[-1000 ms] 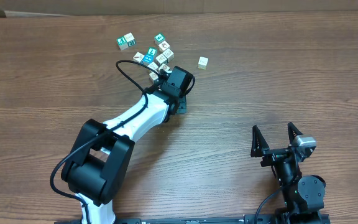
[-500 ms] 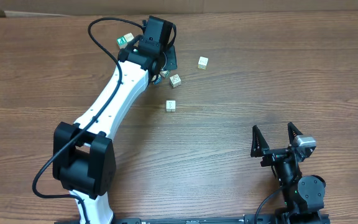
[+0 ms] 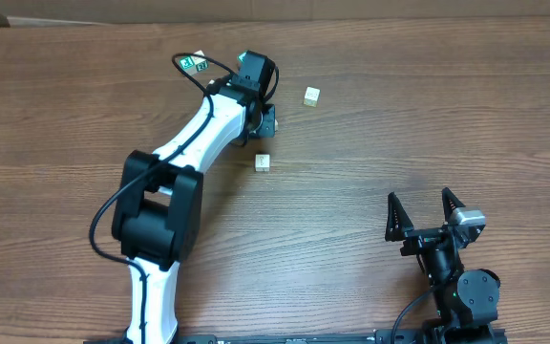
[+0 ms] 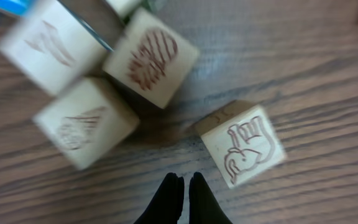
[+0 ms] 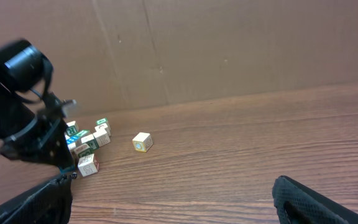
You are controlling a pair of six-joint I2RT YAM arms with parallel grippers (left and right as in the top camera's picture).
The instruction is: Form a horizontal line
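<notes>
Several pale wooden cubes (image 4: 244,143), picture-stamped, lie on grained brown tabletop (image 4: 303,62).

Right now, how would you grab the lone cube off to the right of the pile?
Take the lone cube by two opposite side faces, coming straight down from above. It sits flat on the table with bare wood on every side, so open jaws should drop past it freely.

Two robot arms (image 3: 199,143), one wooden table (image 3: 447,115), two lone pale cubes (image 3: 311,96), four picture-faced cubes (image 4: 151,56) in the left wrist view.
</notes>
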